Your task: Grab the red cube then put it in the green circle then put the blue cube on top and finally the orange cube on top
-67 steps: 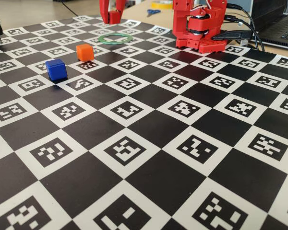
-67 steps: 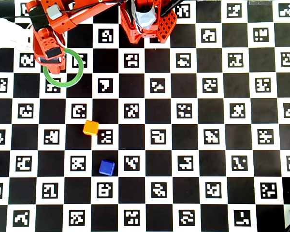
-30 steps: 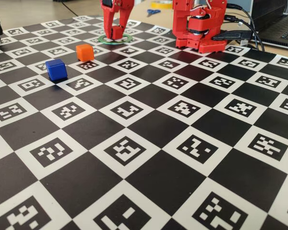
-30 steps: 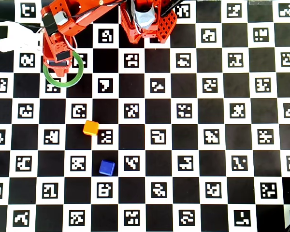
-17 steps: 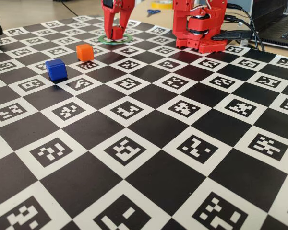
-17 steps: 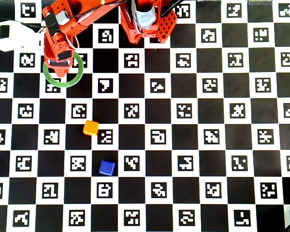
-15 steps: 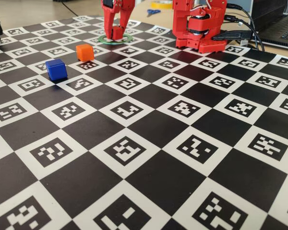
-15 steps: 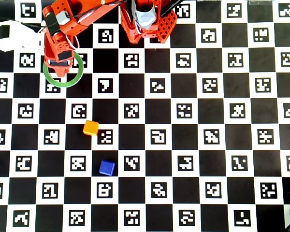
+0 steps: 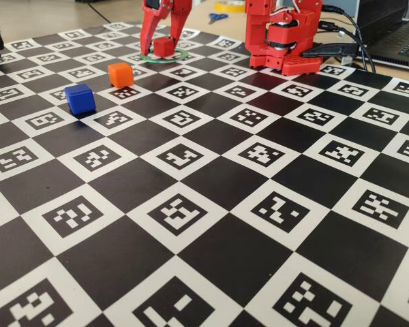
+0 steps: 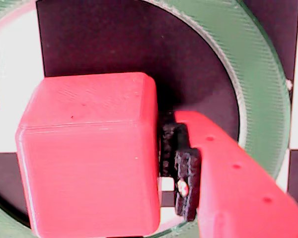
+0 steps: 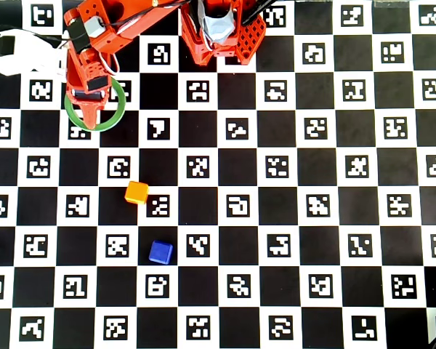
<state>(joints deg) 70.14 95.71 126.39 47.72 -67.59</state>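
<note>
Overhead view: the arm covers the red cube and the green circle's far arc. Wrist view: frame edges crop the green circle; one gripper finger shows.

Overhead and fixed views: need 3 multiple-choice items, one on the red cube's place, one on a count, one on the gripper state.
1. Where is the red cube?
A. Inside the green ring
B. On the robot's base
C. Stacked on another cube

2. How many cubes lie outside the ring?
A. One
B. Two
C. Three

3. How is the gripper?
A. Shut, lifted clear of everything
B. Shut on a cube outside the ring
C. Open, one finger on each side of the red cube

Key: 1 A, the wrist view shows the ring curving around the cube. 2 B, the orange cube and the blue cube sit apart on the board. 3 C, the fixed view shows the fingers spread.
</note>
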